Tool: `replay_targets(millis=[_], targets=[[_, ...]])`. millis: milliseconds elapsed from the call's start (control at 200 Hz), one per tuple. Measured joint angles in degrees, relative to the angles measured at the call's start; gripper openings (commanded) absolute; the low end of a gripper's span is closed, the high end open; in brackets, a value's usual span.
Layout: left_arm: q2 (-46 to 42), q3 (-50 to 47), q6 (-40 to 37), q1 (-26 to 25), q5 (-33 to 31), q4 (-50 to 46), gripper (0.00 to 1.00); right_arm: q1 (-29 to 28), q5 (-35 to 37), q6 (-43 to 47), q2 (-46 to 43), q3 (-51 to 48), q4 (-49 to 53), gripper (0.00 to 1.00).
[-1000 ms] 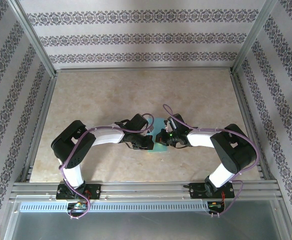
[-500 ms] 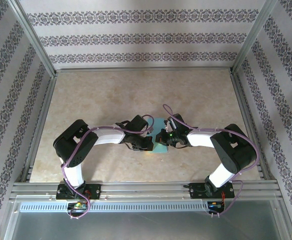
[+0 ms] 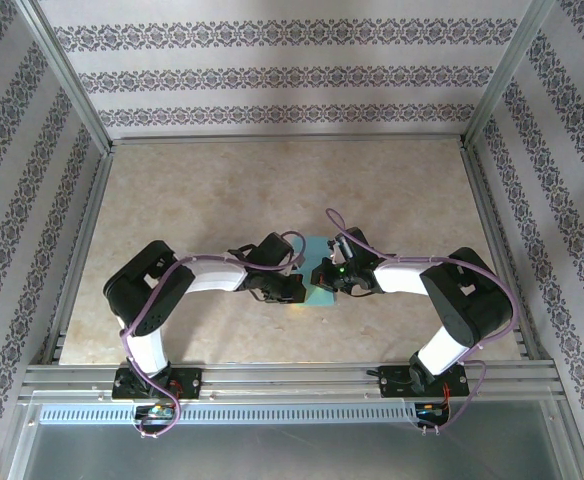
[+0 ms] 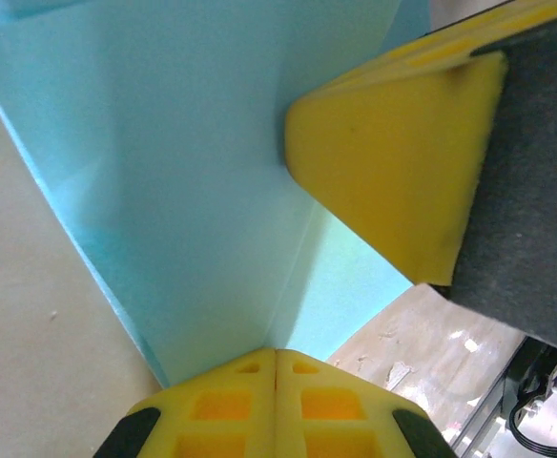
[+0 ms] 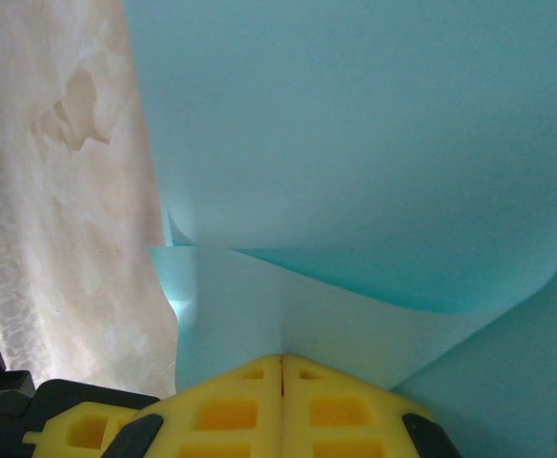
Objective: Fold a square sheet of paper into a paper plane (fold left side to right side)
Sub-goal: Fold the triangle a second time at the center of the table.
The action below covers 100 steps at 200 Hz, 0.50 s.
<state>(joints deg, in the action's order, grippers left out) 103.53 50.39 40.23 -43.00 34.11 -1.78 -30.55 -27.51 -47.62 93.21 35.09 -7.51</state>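
The square sheet of paper (image 3: pixel 317 247) is cyan and lies at the table's middle, doubled over itself, with both grippers meeting on it. My left gripper (image 3: pixel 299 288) comes in from the left and my right gripper (image 3: pixel 322 277) from the right. In the left wrist view the yellow jaws (image 4: pixel 277 355) are shut, and a crease in the sheet (image 4: pixel 183 172) runs straight into their seam. A right fingertip (image 4: pixel 393 162) rests on the sheet there. The right jaws (image 5: pixel 281 361) are shut the same way, under a curled-over layer (image 5: pixel 355 143). The arms hide its outline, so no paper plane shape can be made out.
The beige table (image 3: pixel 222 190) is walled by an aluminium frame (image 3: pixel 92 230) with patterned panels. A metal rail (image 3: pixel 292 375) carrying both arm bases runs along the near edge. Purple cables loop over both forearms.
The left arm's elbow has shifted slightly. Both grippers stay shut together at the sheet, and the paper has hardly moved.
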Motion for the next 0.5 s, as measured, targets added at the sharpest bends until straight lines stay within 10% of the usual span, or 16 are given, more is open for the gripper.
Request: replay_targets(millis=[500], targets=[[-8.4, -8.1, 2.1, 0.0, 0.0, 0.0, 0.00, -0.1, -1.5, 0.3, 0.5, 0.0, -0.3, 0.00]])
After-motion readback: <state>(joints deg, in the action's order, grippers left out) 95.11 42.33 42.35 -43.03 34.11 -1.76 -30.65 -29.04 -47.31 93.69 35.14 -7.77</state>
